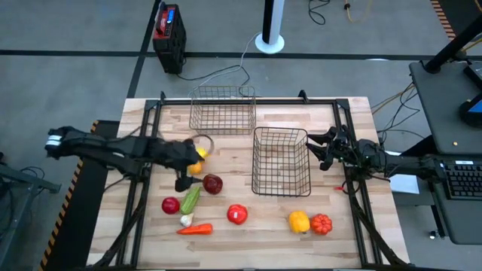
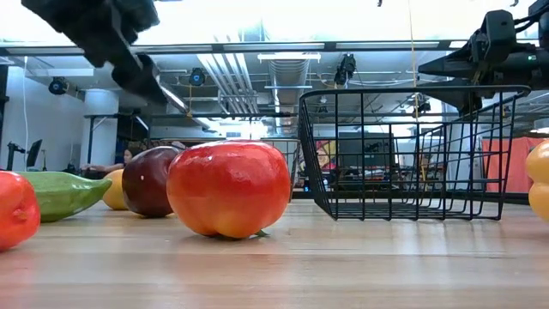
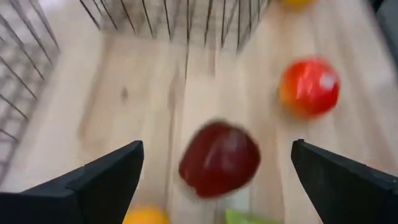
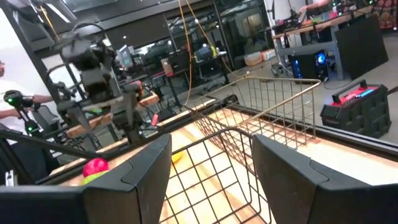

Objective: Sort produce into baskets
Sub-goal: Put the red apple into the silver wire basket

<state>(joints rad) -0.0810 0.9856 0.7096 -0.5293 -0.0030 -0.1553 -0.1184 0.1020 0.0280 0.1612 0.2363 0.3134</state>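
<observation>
Produce lies on the wooden table's near half: a dark red round piece (image 1: pixel 212 184), a red piece (image 1: pixel 171 205), a green cucumber (image 1: pixel 190 199), white garlic (image 1: pixel 186 220), a carrot (image 1: pixel 195 229), a red tomato (image 1: pixel 237 214), a yellow pepper (image 1: pixel 299 221) and an orange piece (image 1: pixel 321 224). Yellow and orange pieces (image 1: pixel 196 160) sit under my left arm. My left gripper (image 1: pixel 188 170) hangs wide open above the dark red piece (image 3: pixel 219 158), touching nothing. My right gripper (image 4: pixel 211 171) is open and level beside the dark basket (image 1: pixel 280 160). A second basket (image 1: pixel 222 109) stands farther back.
A red-and-black box (image 1: pixel 169 34) and a white stand (image 1: pixel 269 38) are on the floor beyond the far edge. Black frame rails (image 1: pixel 143 181) run along the table's left and right sides. Bare wood (image 1: pixel 263 226) lies between the tomato and the pepper.
</observation>
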